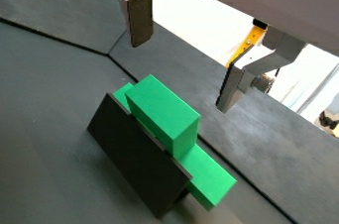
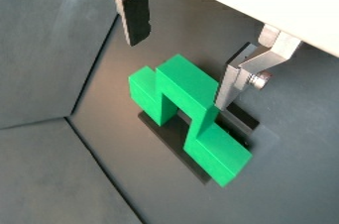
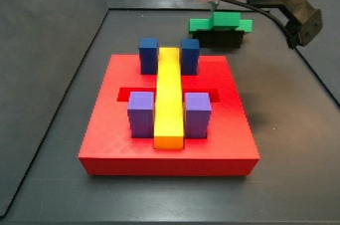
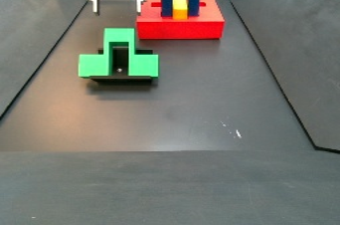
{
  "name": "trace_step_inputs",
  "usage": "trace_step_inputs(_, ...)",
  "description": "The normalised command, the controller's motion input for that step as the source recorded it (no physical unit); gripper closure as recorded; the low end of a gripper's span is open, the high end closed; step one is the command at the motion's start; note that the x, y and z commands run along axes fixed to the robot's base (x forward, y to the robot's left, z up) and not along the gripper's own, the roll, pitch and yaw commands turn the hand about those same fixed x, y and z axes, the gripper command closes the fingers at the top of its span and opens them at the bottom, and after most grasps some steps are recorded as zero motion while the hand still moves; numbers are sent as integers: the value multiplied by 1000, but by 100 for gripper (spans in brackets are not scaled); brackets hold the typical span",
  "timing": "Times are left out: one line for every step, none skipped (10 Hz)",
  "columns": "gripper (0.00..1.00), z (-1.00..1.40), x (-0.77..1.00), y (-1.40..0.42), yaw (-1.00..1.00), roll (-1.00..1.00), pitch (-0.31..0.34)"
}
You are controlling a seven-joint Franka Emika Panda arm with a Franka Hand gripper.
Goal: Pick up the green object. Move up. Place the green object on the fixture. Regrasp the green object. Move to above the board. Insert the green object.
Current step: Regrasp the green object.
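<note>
- Fixture (image 1: 133,154) mostly hidden beneath green object (image 2: 185,109).
- Green object: bright, stepped, raised middle.
- Gripper (image 2: 179,55) above it, jaws spread, nothing between them.

Even, fairly bright overhead light fills both side views, with soft shadows under the green object (image 4: 117,58) and beside the board (image 3: 167,119). In both wrist views the open gripper (image 1: 185,55) looks slightly soft, and in the first a pale background beyond it is glaringly overexposed. The dark floor shows mild sheen.
</note>
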Motion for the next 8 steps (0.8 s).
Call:
trace_step_inputs(0, 0, 226, 0, 0, 0, 0)
trace_step_inputs(0, -54, 0, 0, 0, 14, 0)
trace_step_inputs(0, -160, 0, 0, 0, 183, 0)
trace_step_inputs(0, -277, 49, 0, 0, 374, 0)
trace_step_inputs(0, -326, 86, 0, 0, 406, 0)
trace_step_inputs(0, -309, 120, 0, 0, 317, 0)
trace_step_inputs(0, -266, 94, 0, 0, 283, 0)
trace_step_inputs(0, -191, 0, 0, 0, 211, 0)
